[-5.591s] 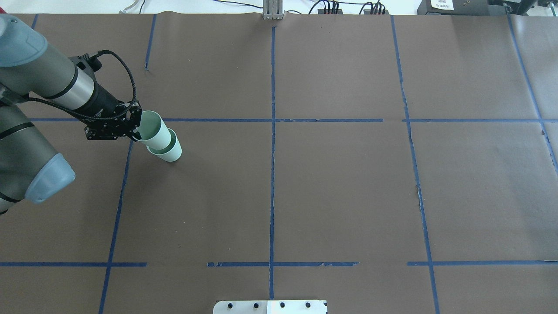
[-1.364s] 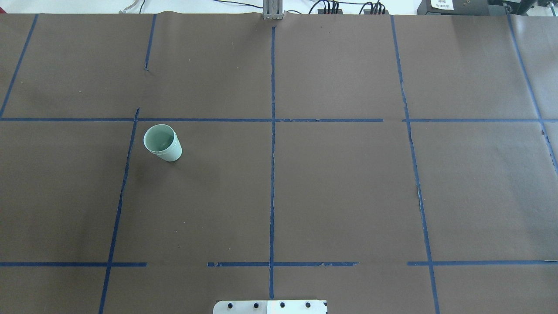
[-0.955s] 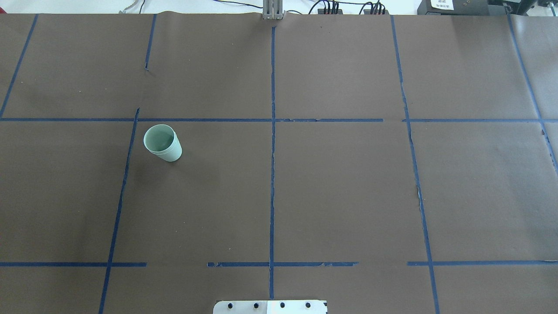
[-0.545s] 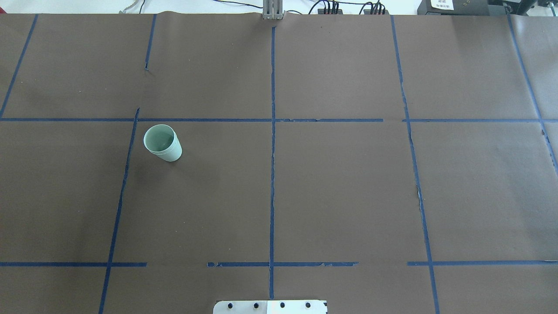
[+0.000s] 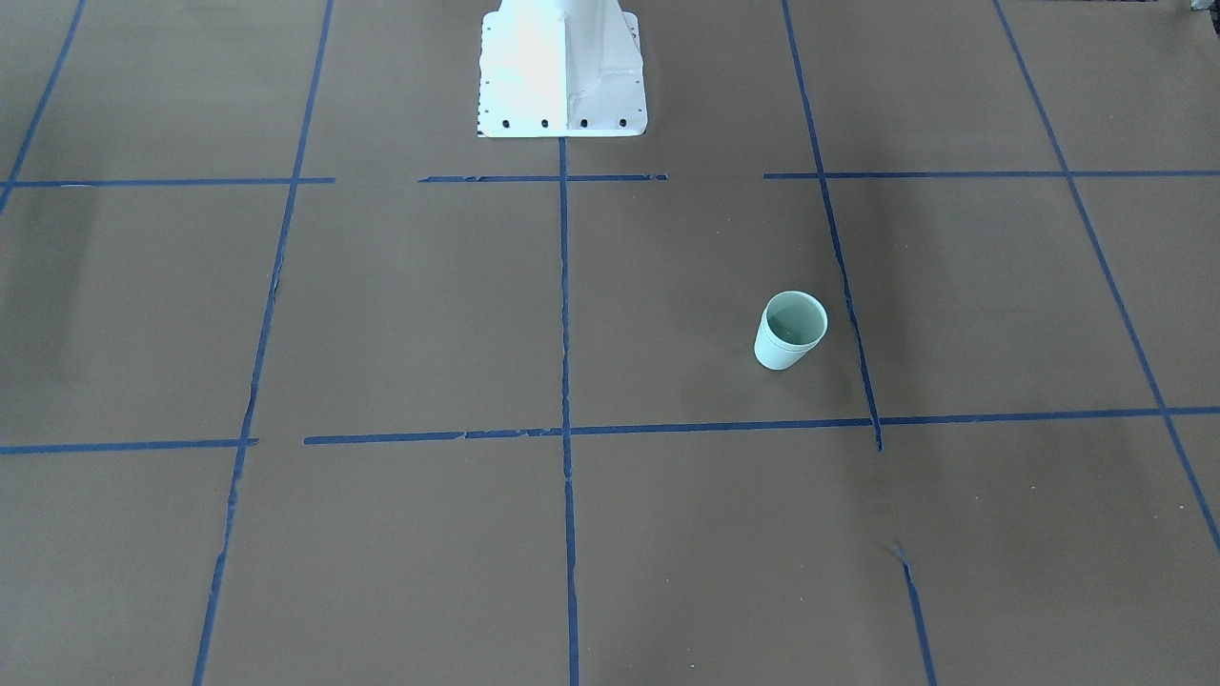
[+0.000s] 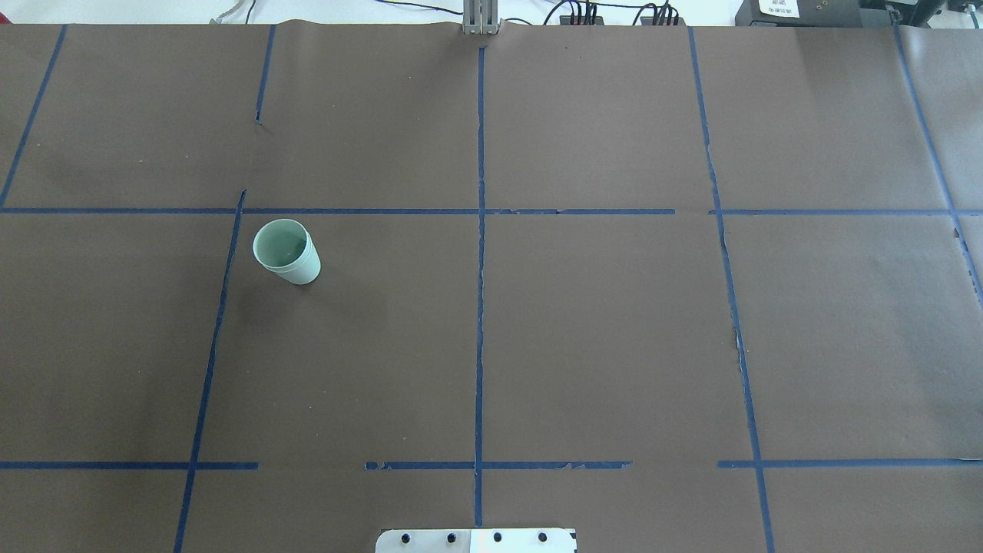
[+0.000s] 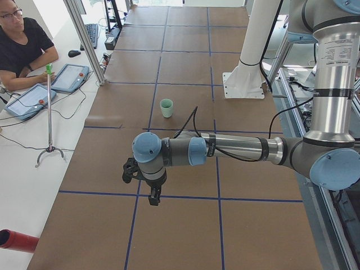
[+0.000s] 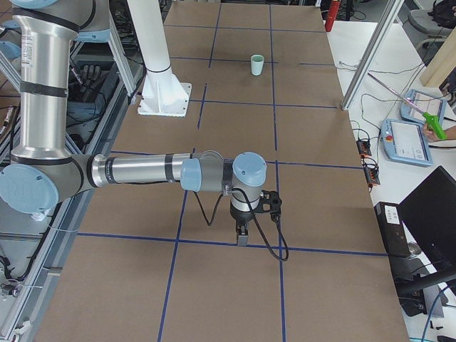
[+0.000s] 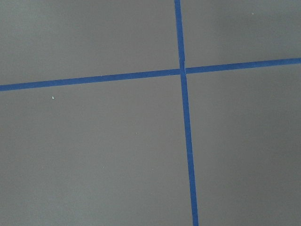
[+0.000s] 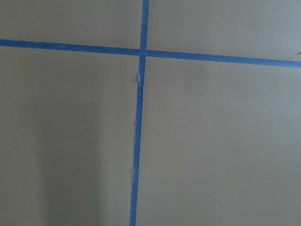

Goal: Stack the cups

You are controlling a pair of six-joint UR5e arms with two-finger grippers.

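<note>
Cups [image 6: 286, 253] stand nested. Only side views show us the arms stretched out, left gripper [image 7: 152, 197] and right gripper [image 8: 242, 235] pointing down; how far they gape, we cannot tell.

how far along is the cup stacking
Done, it seems: the cups stand upright as one nested stack, a second rim line showing just below the top one. In hand: nothing; the left tool and right tool hang over the table, well away from the stack. Left: nothing apparent.
</note>
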